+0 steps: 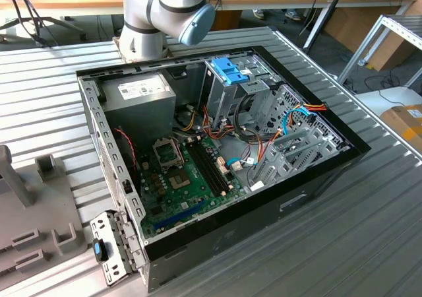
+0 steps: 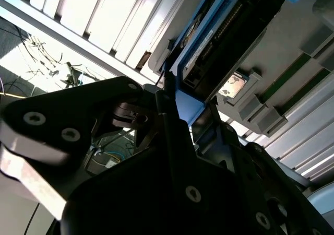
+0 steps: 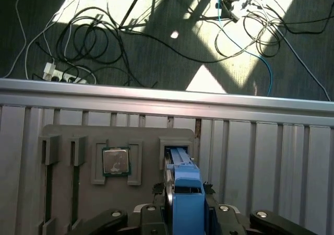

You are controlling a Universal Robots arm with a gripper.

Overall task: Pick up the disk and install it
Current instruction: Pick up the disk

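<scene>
The gripper (image 3: 186, 209) is closing its 2 fingers on the blue-railed disk (image 3: 182, 178), gripping it. The disk is standing on edge at a slot in the grey holder tray (image 3: 104, 203), just beside a processor chip (image 3: 116, 161). The tray is lying near the open computer case (image 1: 217, 145), on the exterior view's left.

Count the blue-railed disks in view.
1. The disk stands on edge in a slot of the grey holder, beside the CPU chip, at the gripper. The drive cage could hide more.

Sunlit carpet floor (image 3: 151, 57), ribbed metal table (image 1: 369, 244)
</scene>
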